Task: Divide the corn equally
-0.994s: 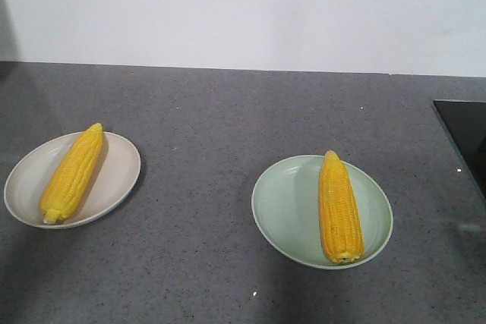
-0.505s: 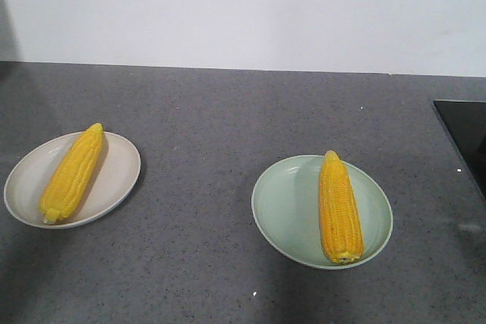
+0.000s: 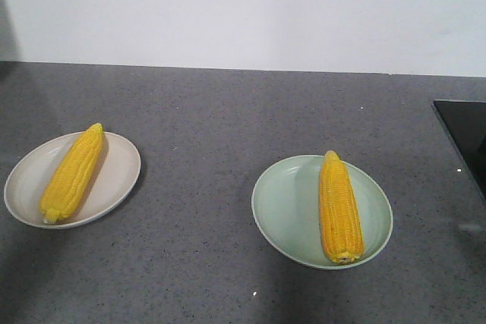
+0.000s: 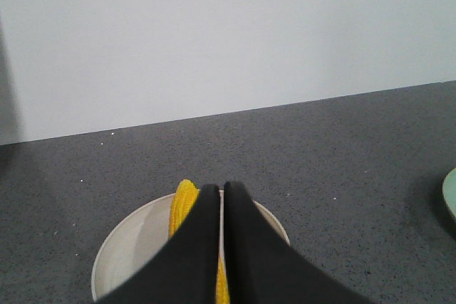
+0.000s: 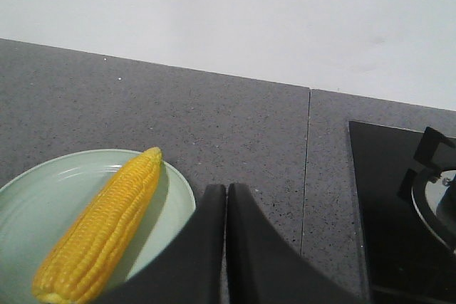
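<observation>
corn (image 3: 72, 173) on beige plate (image 3: 118, 180) | corn (image 3: 339, 206) on green plate (image 3: 285, 206)

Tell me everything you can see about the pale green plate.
The pale green plate is round and shallow with a raised rim, matte, looking like plastic or ceramic. It sits flat on the speckled grey counter, right of the beige plate. One yellow corn cob lies on its right half, pointed tip toward the wall, blunt end near the front rim. Neither claw touches it.
</observation>
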Controlling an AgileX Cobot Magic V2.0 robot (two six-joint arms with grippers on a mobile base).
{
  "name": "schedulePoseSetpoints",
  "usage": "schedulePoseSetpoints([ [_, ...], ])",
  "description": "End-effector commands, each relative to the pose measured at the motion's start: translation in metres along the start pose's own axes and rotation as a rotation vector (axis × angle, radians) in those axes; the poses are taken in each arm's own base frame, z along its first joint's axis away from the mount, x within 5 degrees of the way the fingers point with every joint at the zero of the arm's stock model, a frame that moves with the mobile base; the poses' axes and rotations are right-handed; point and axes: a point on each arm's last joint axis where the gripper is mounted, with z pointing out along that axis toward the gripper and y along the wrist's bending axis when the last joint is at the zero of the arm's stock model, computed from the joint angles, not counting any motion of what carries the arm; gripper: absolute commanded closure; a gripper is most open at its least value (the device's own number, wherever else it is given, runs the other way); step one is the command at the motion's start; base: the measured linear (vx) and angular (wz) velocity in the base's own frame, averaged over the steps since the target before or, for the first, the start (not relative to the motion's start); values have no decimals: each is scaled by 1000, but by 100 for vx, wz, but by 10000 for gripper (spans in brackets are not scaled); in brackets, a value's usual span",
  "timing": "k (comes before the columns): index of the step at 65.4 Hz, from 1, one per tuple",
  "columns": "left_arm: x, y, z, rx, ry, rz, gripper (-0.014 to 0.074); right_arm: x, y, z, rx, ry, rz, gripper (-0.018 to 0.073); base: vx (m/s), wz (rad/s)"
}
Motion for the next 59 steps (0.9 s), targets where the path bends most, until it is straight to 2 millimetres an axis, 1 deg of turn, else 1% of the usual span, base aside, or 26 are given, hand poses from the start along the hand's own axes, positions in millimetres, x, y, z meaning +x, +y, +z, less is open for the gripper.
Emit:
schedulePoseSetpoints([
  [1,-15,-1,-2,11,-103,-4,603,-14,-2,-2,20,-90,-5,570,0,0],
  [8,-16,0,-11,11,-136,-9,603,-14,-2,-2,20,-90,-5,570,0,0],
  [14,-8,-1,-20,12,-175,-5,603,-14,-2,-2,20,-90,-5,570,0,0],
  [23,23,-1,-30,11,-174,17,603,-14,-2,-2,20,-90,-5,570,0,0],
  [35,62,0,-36,-14,-183,10,603,-14,-2,-2,20,-90,-5,570,0,0],
  [45,84,2,-38,-62,-224,-9,603,-14,-2,-2,20,-90,-5,570,0,0],
  [59,107,3,-37,-107,-283,-13,603,-14,-2,-2,20,-90,-5,570,0,0],
])
